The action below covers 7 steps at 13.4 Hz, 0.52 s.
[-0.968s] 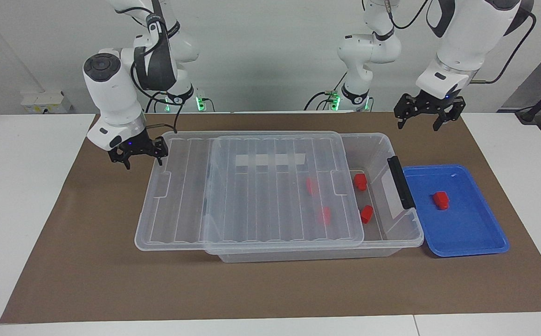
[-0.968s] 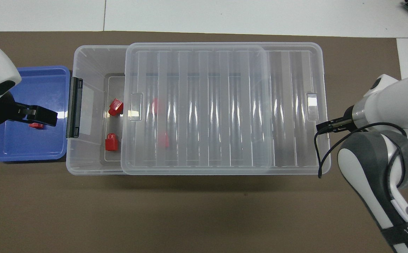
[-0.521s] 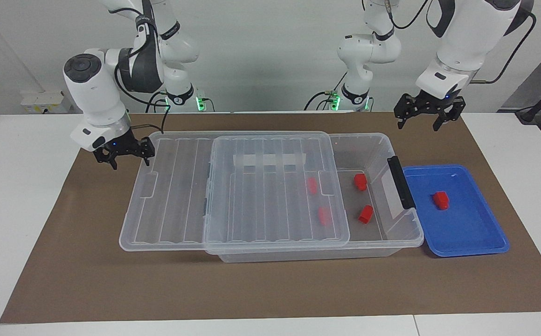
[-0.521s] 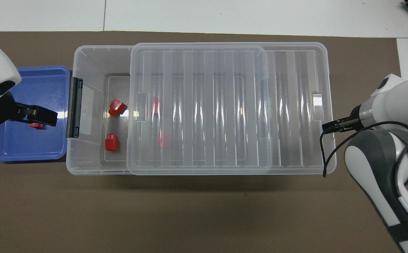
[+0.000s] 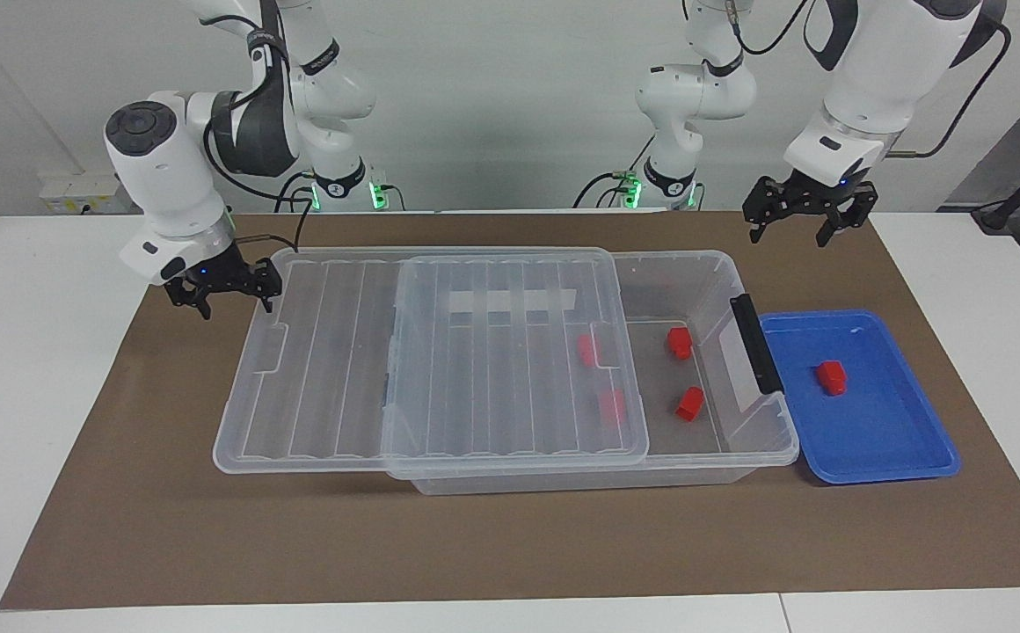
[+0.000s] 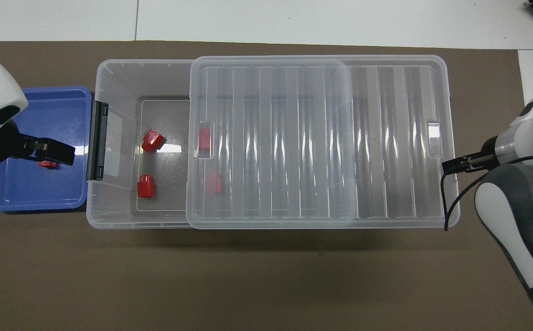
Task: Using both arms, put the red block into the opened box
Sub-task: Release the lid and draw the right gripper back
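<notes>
With the ribbed lid [image 5: 426, 352] slid farther toward the right end effector [image 5: 220, 294], released at its three-o'clock edge, the clear bin's [image 5: 761, 444] opening has widened for the red block [image 5: 831, 376] in the blue tray [image 5: 892, 457] under the released left end effector [image 5: 805, 227].

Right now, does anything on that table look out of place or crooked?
The clear lid sits shifted along the box, overhanging the end by the right arm and leaving the handle end uncovered. One red block lies alone in the blue tray; four are in the box.
</notes>
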{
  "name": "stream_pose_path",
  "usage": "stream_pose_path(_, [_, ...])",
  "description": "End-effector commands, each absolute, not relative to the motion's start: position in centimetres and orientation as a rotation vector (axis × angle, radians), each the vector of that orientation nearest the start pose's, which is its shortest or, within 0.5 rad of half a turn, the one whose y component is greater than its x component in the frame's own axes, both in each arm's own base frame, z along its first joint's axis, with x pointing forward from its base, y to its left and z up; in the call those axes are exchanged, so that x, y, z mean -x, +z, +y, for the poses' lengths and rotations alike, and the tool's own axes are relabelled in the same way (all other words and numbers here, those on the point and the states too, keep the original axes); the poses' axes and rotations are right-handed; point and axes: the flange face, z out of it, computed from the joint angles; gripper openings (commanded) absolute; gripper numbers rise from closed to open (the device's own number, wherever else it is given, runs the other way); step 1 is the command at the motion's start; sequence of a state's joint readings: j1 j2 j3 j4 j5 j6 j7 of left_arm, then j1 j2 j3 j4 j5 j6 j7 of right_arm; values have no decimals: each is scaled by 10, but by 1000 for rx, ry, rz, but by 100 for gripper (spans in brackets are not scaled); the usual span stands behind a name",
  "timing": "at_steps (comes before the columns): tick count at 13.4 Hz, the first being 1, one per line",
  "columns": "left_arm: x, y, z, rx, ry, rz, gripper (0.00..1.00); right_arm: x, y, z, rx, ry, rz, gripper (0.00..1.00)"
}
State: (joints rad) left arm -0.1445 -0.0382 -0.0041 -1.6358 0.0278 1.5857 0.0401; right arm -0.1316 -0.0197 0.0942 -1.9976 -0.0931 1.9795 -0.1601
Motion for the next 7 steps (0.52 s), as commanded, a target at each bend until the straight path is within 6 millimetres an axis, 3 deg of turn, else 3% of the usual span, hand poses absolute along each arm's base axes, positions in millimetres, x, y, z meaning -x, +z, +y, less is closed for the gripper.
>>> stream_pose_path(1, [-530,617,-75,3115,8,283,100,-549,484,-26,3228,-42,-283,98])
stream_pose_path(7, [-530,617,-75,3115,8,283,100,-539,523,-16,3237,-92,-157,99])
